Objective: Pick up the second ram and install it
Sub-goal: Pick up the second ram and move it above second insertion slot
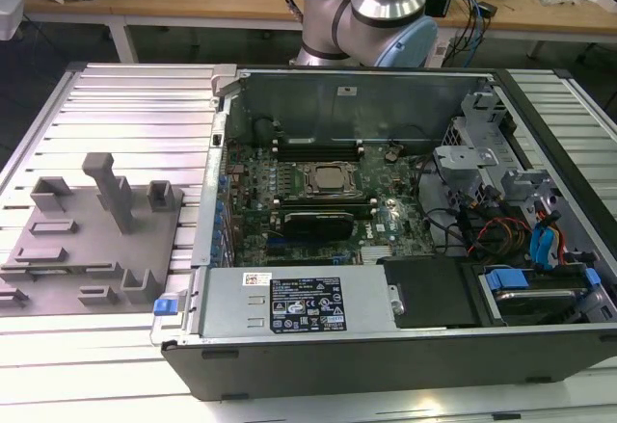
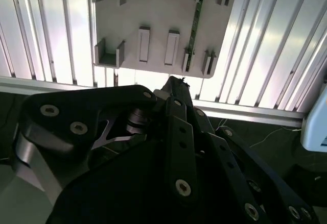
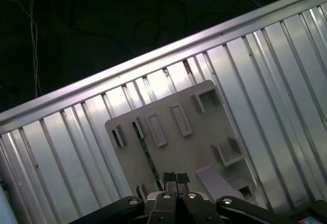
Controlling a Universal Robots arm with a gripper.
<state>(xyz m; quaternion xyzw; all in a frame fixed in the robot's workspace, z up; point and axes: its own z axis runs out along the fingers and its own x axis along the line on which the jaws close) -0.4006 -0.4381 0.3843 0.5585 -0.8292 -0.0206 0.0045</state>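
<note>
Black bolted linkages of my gripper [image 2: 176, 82] sit closest in the second wrist view, with the tips hanging over a pale grey plastic fixture plate [image 2: 153, 9] that lies on the ribbed aluminium table [image 2: 56, 30]. The second ram [image 2: 197, 9], a thin dark green stick, stands on edge in the plate's raised slot blocks [image 2: 208, 63], clearly apart from my tips in both wrist views. I judge the risk to be in the approach. The stick is narrow, so coming down off its line or twisted could land my pads on the blocks, or lever the ram sideways in its slots. Tips kept together would strike its top edge. In the first wrist view my fingertips [image 3: 168, 179] are pressed together, pinching nothing and touching nothing
</note>
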